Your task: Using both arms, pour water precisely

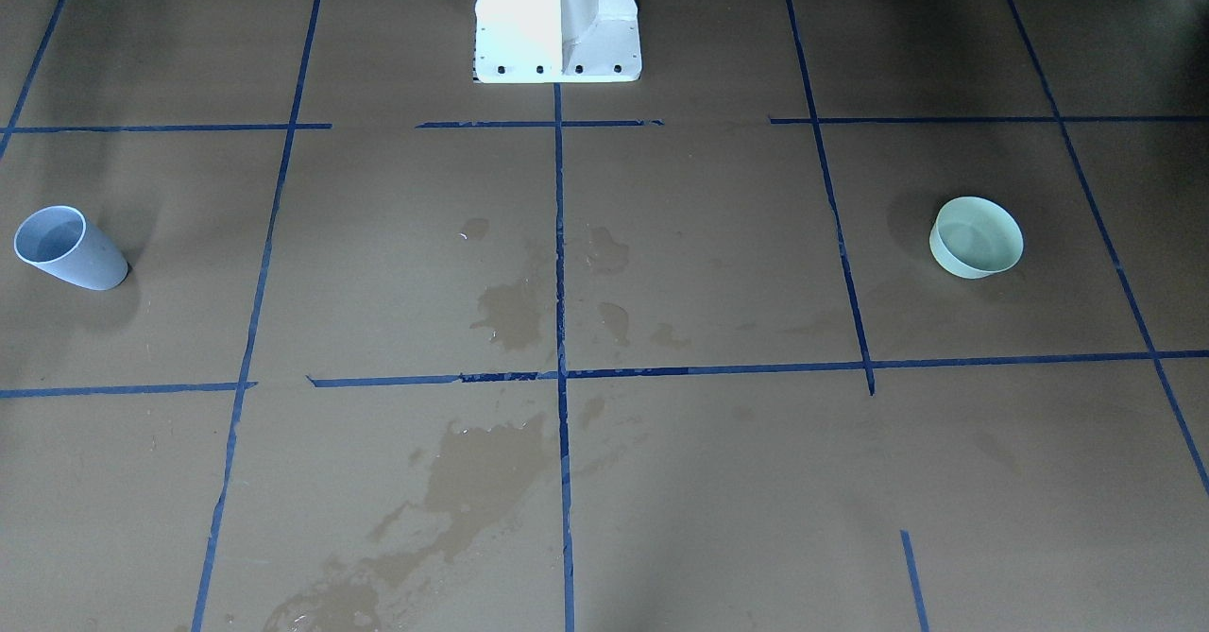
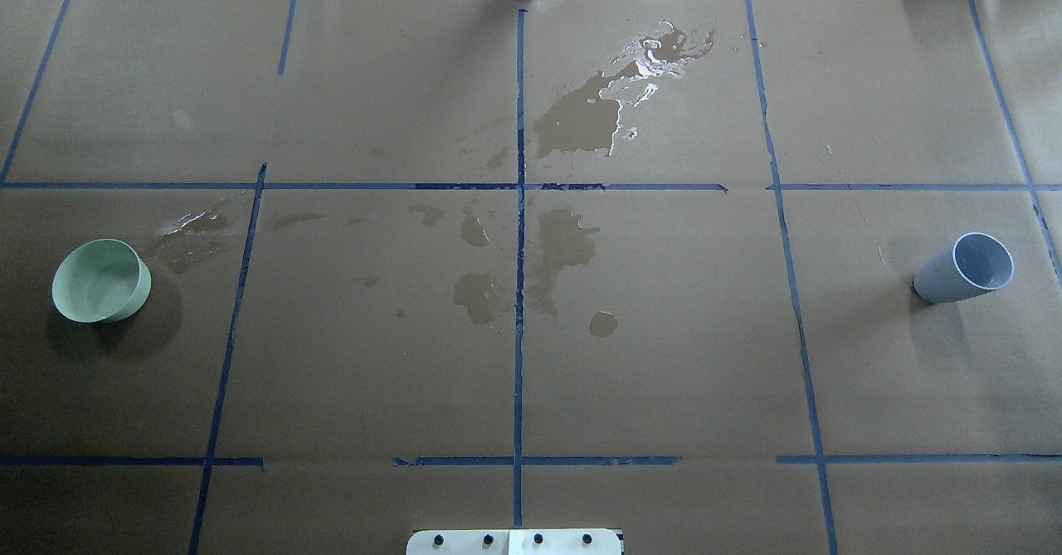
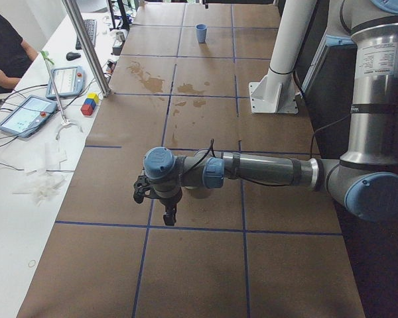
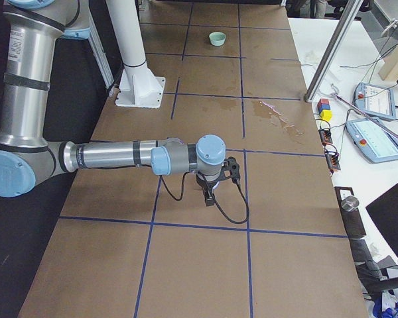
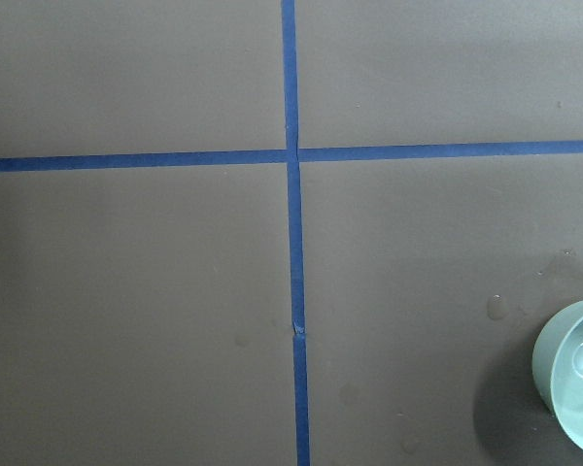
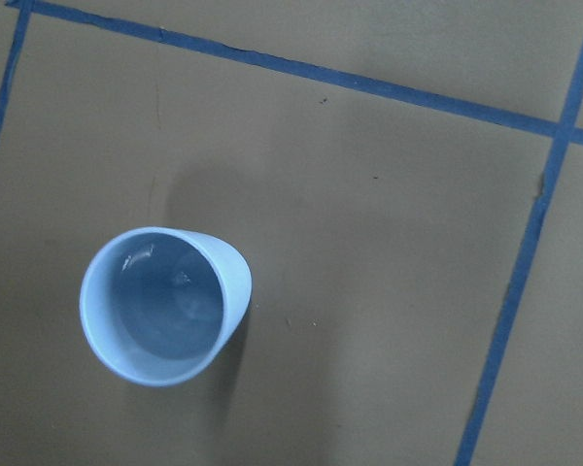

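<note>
I see the table (image 2: pixel 373 356) covered in brown paper and split into squares by blue tape lines (image 2: pixel 519 289), with dark wet stains (image 2: pixel 572 119) spread around its middle and far side. A pale green bowl (image 2: pixel 101 281) stands upright towards the robot's left end and a light blue cup (image 2: pixel 967 267) towards its right end, well apart. The white pedestal (image 1: pixel 557 23) sits at the robot's edge.

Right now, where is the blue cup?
In the overhead view the blue cup stands upright near the table's right edge, on the robot's right, in the middle row of blue tape squares; the green bowl sits opposite, near the left edge.
</note>
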`<control>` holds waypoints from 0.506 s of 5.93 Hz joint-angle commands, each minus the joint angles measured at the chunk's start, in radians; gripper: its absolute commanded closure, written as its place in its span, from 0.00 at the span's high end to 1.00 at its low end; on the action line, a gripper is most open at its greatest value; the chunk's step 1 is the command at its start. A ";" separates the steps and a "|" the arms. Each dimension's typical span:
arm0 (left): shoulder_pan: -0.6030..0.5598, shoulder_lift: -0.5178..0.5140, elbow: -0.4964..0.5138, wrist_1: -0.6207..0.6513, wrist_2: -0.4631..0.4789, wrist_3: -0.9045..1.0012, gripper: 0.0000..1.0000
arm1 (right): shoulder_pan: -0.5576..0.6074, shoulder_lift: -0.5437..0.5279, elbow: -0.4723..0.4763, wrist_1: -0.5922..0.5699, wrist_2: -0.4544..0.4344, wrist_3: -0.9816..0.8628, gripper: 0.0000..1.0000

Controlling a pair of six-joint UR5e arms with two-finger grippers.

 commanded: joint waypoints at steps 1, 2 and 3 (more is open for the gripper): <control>-0.001 0.001 -0.003 -0.001 0.001 -0.002 1.00 | -0.111 0.022 -0.010 0.135 -0.018 0.261 1.00; -0.001 0.001 -0.003 -0.001 0.001 -0.001 1.00 | -0.162 0.023 -0.019 0.189 -0.066 0.334 1.00; -0.001 0.001 -0.006 -0.001 0.001 -0.002 1.00 | -0.173 0.023 -0.022 0.198 -0.083 0.345 1.00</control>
